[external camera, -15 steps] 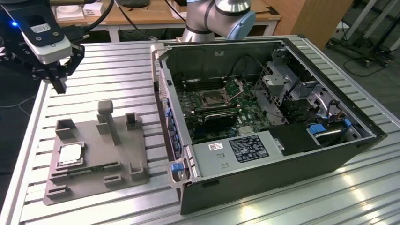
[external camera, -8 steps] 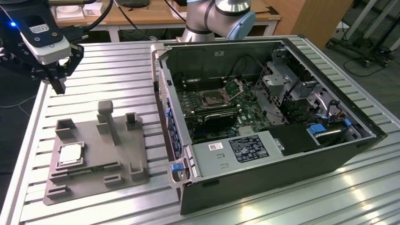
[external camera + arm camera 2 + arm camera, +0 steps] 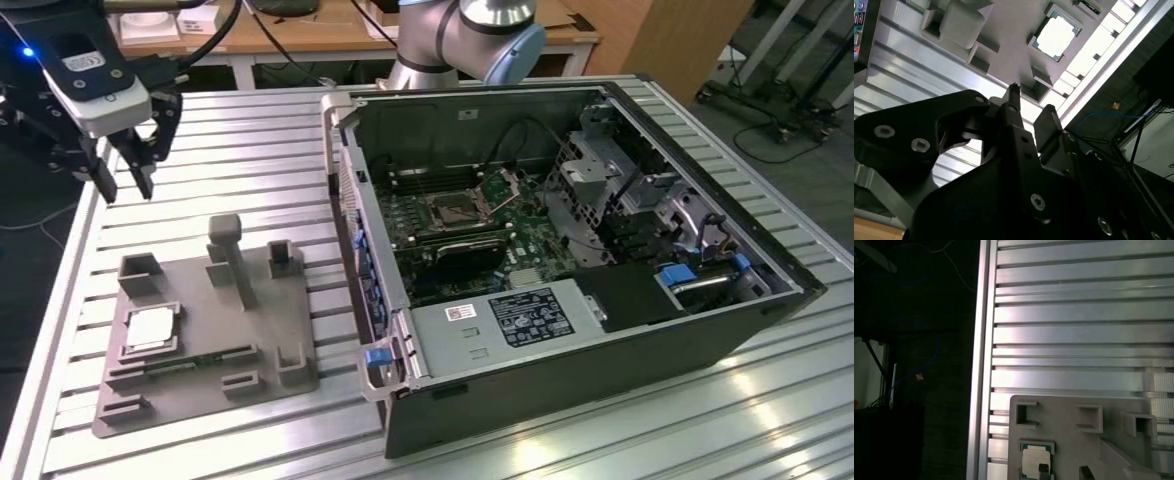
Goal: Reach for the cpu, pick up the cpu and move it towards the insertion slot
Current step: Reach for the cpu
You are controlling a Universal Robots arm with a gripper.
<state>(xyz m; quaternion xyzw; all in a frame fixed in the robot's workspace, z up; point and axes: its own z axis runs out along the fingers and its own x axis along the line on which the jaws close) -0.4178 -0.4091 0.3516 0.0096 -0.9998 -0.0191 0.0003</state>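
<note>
Silvery-grey square cpu (image 3: 150, 328) sits untouched, so we should centre our empty, spread-fingered black gripper (image 3: 126, 188) squarely above it.

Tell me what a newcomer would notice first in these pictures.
The open black metal computer case at the exterior view's right dominates, its square silvery insertion slot exposed on the green board. At that view's left the small silvery square cpu lies in a grey plastic tray, and the black gripper hangs open and empty over the ribbed metal table.
</note>
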